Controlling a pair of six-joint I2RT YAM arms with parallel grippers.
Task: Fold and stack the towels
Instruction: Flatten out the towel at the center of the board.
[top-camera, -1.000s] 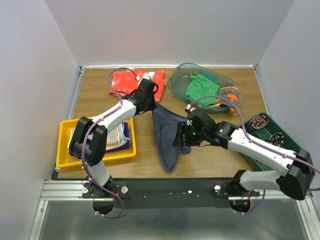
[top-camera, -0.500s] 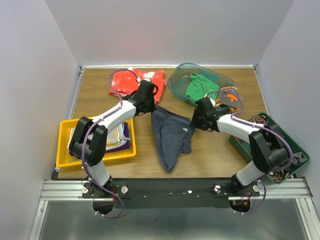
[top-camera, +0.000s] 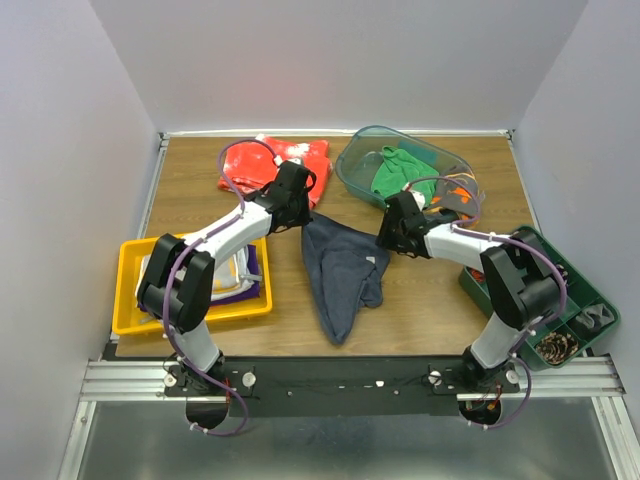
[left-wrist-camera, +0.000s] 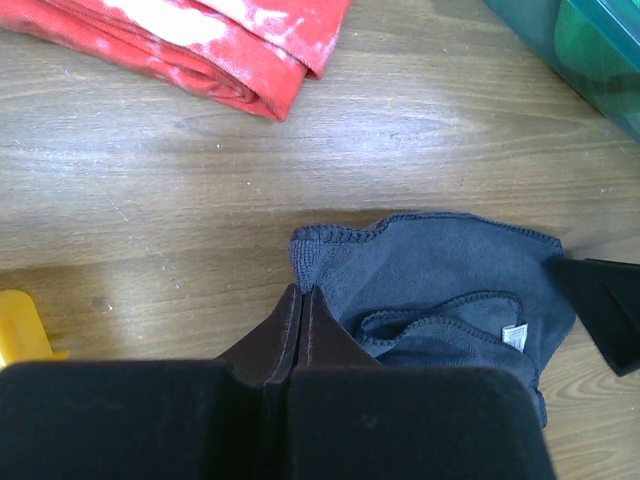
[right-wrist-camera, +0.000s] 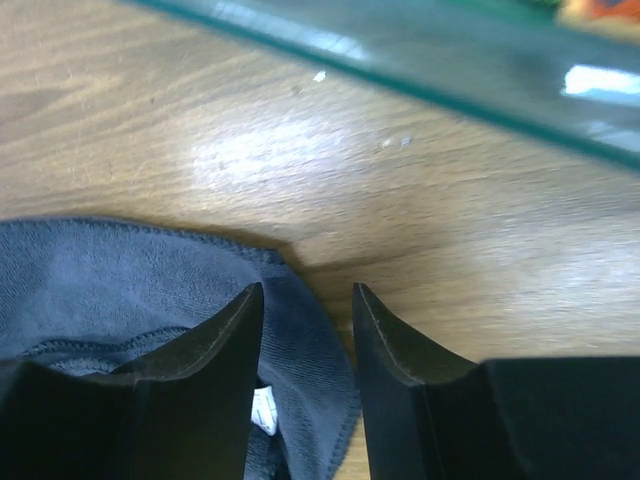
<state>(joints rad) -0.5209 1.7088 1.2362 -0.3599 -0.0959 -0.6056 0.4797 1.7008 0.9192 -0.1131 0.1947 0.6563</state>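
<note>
A dark navy towel (top-camera: 345, 270) lies rumpled on the wooden table between the arms. My left gripper (top-camera: 303, 216) is held above the table at its upper left corner with the jaws pressed together on that corner (left-wrist-camera: 302, 290); the navy towel (left-wrist-camera: 440, 270) spreads out beyond the tips. My right gripper (top-camera: 386, 243) is at the upper right corner, open, and its two fingers straddle the navy towel's hemmed edge (right-wrist-camera: 300, 340) without pinching it. A green towel (top-camera: 400, 172) and a dark grey and orange one (top-camera: 455, 195) lie in the clear bin.
The clear teal bin (top-camera: 352, 170) stands at the back right, close behind my right gripper. A red cloth (top-camera: 265, 160) lies at the back left. At the front left, a yellow tray (top-camera: 135, 290) holds purple and white cloths. A green tray (top-camera: 580, 290) of small items sits far right.
My right gripper has left the towel's middle and moved up and right to its upper right corner, with its jaws narrowing. The towel now lies spread wider. The left gripper has stayed put.
</note>
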